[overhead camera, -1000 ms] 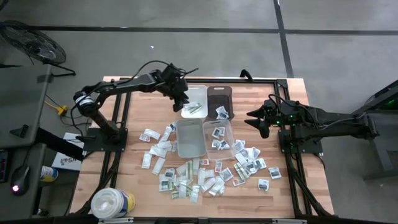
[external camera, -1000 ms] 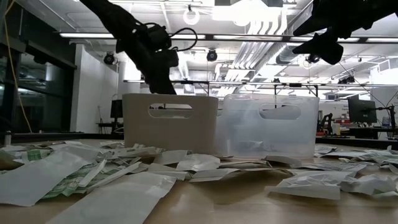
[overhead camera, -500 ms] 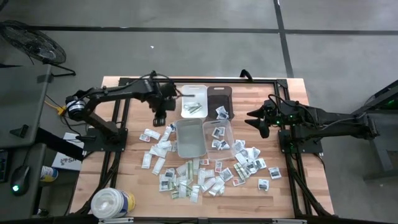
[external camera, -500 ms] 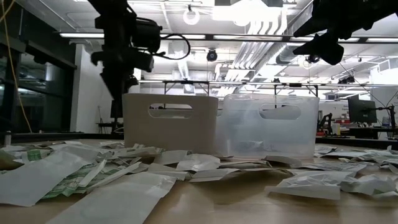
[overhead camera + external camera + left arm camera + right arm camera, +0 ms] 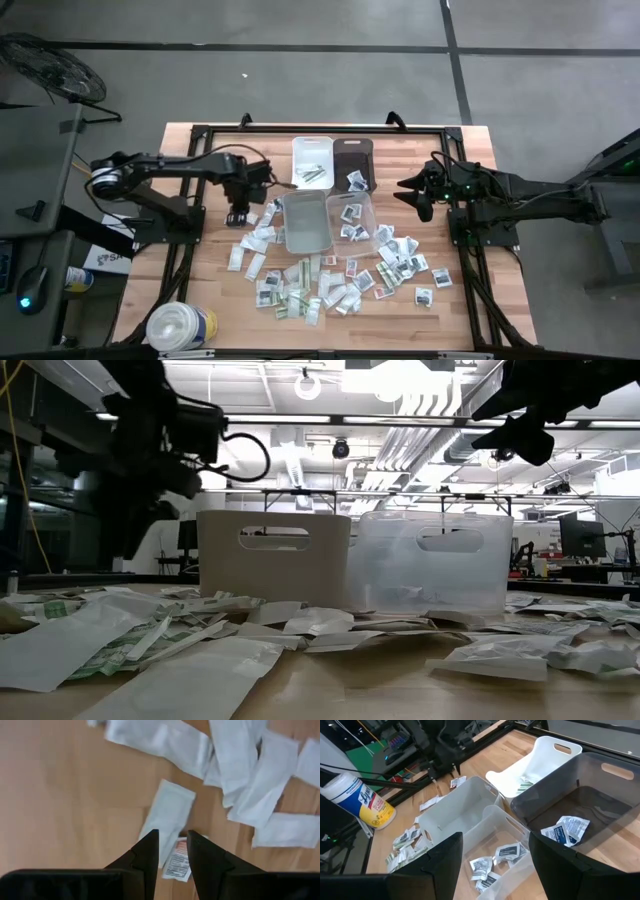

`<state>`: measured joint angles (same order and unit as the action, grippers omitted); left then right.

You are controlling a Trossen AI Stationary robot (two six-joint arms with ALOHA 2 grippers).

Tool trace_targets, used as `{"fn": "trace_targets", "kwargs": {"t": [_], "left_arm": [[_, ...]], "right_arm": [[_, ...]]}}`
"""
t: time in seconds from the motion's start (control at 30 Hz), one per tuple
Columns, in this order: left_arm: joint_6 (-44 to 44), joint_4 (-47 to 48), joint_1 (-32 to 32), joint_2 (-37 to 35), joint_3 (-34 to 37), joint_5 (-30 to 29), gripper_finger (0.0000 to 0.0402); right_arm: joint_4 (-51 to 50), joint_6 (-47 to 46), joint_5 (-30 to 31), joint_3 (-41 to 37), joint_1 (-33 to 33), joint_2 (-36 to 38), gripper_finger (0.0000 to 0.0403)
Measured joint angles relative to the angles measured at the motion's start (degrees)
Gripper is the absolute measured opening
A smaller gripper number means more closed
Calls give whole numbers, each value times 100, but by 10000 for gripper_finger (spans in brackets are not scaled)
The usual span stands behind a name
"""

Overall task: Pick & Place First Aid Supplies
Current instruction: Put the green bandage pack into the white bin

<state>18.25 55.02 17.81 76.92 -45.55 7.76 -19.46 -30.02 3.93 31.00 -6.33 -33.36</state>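
Observation:
The first aid supplies are small white and greenish packets lying flat and scattered over the wooden table. More lie in the white bin, the dark bin and a clear bin. My left gripper points straight down above the left part of the scatter. Its fingers stand narrowly open over a long white packet and a small printed one, touching neither. My right gripper hangs open at the table's right side, above the bins' level, with nothing in it.
A second clear bin stands between the white bin and the packets. A big white tub stands at the near left corner. Bare wood lies left of my left gripper. In the low view the bins stand behind the packets.
My left gripper has left the white bin, swung toward the table's left and near edges, sunk lower and tipped until it points straight down over the left packets. The packets and bins lie as before.

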Motion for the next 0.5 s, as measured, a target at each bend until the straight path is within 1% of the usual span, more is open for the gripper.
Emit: {"fn": "trace_targets", "kwargs": {"t": [0.1, 0.27, 0.4, 0.5], "left_arm": [[167, -423, -238, -117, 300, -90, 99], [674, -989, -662, -61, 631, -196, 99], [701, -1049, -951, -50, 709, -637, 99], [705, -1043, -1150, -50, 709, -1076, 99]], "right_arm": [[-2, 0, 29, 0, 0, -2, 222], [-2, 0, 61, 0, 0, -2, 222], [-2, 0, 60, 0, 0, -1, 222], [-2, 0, 61, 0, 0, 0, 222]]}}
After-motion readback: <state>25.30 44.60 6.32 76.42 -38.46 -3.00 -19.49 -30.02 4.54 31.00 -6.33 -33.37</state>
